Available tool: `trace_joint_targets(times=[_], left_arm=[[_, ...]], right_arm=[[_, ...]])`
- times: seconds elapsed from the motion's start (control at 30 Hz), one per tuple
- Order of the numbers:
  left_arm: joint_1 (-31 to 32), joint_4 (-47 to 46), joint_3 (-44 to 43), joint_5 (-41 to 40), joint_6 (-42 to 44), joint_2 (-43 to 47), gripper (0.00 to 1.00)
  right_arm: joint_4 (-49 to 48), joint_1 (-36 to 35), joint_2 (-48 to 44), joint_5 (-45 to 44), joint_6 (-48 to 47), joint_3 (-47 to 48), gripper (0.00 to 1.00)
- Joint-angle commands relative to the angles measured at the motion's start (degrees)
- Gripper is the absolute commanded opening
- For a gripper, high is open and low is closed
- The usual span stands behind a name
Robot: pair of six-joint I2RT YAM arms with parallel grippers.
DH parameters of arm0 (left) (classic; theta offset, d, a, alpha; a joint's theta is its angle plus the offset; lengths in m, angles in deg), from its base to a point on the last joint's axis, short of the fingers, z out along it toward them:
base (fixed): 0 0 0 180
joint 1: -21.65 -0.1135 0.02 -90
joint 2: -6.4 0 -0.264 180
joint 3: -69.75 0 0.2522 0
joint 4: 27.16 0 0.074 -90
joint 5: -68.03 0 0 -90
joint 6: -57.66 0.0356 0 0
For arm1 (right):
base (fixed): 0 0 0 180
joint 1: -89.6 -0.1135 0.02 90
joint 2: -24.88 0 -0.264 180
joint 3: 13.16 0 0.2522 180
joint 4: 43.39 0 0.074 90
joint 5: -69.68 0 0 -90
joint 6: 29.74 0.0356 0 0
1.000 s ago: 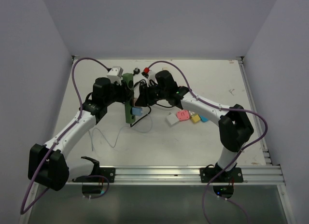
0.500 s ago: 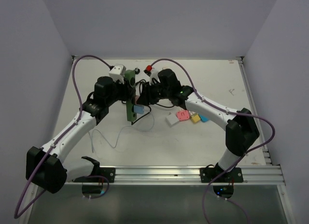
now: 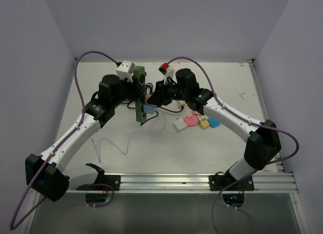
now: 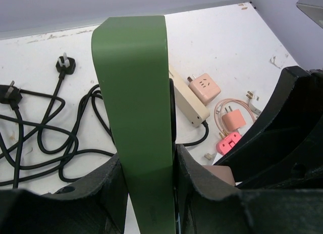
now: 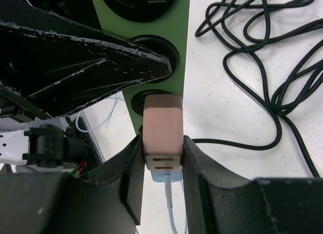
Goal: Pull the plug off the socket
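The socket (image 3: 140,90) is a long dark green strip, held up off the table near the back middle. My left gripper (image 3: 132,94) is shut on its outlet face and back; in the left wrist view the socket (image 4: 133,103) rises between the clamped fingers (image 4: 115,176). The plug (image 5: 162,128), a pinkish-brown block, has its far end against a round outlet of the socket (image 5: 174,47). My right gripper (image 5: 162,153) is shut on the plug's sides. From above, the plug (image 3: 148,109) shows just right of the strip.
Black cords (image 3: 169,107) lie tangled behind the arms, with loose black plugs (image 4: 65,65). A white adapter (image 3: 179,125), a pink one (image 3: 191,120), a yellow one (image 3: 203,123) and a blue one (image 3: 214,123) lie to the right. A beige strip (image 4: 189,100) lies nearby.
Both arms have moved up, carrying the socket and plug with them. Both grips are unchanged.
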Motion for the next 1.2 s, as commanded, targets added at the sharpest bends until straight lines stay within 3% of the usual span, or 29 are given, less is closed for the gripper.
trace_joint_targets(times=[0.0,0.7,0.93,1.17], left_arm=[[-5.6,2.6,-3.7,-27.9,13.4,-1.8,0.0],[-5.0,1.1,-9.9,-40.2,20.4,-5.6,0.0],[-5.0,1.6,-11.4,-35.1,17.3,-4.9,0.0],[-5.0,1.2,-9.9,-25.7,9.0,-3.6,0.0]], right_arm=[[7.5,3.4,-8.6,7.8,0.5,0.2,0.0],[12.3,6.2,-12.6,7.8,-2.8,0.3,0.0],[11.8,7.1,-13.4,6.4,-2.8,-1.5,0.0],[10.5,8.4,-10.6,4.5,-3.6,-10.4,0.0]])
